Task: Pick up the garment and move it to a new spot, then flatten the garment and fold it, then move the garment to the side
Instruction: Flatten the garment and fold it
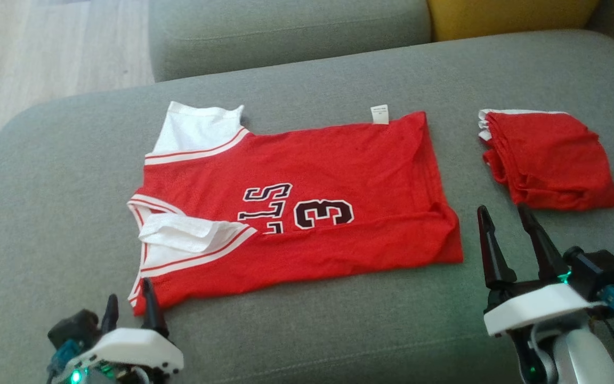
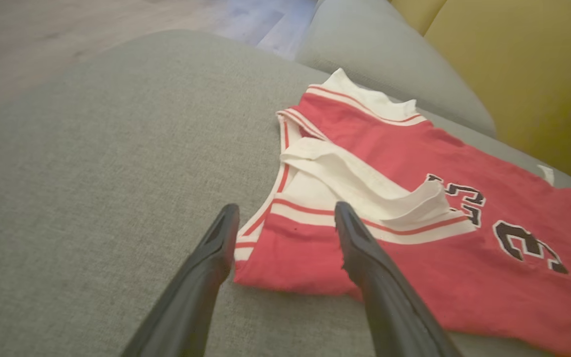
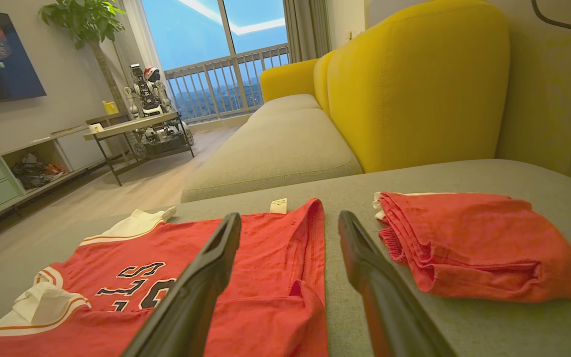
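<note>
- Shows a red jersey (image 1: 296,202) lying flat across the grey sofa cushion (image 1: 62,213), neck end to the left, white label at the far edge.
- Places the left gripper (image 1: 129,292) at the jersey's near left corner, fingers spread, nothing pinched; cannot tell about contact.
- Places the right gripper (image 1: 502,209) over bare cushion between the jersey's hem and a folded red cloth (image 1: 549,157), fingers spread, empty.

Grey sofa (image 1: 307,330), yellow cushion (image 3: 414,84), balcony window (image 3: 226,54), wooden floor (image 1: 46,48)
</note>
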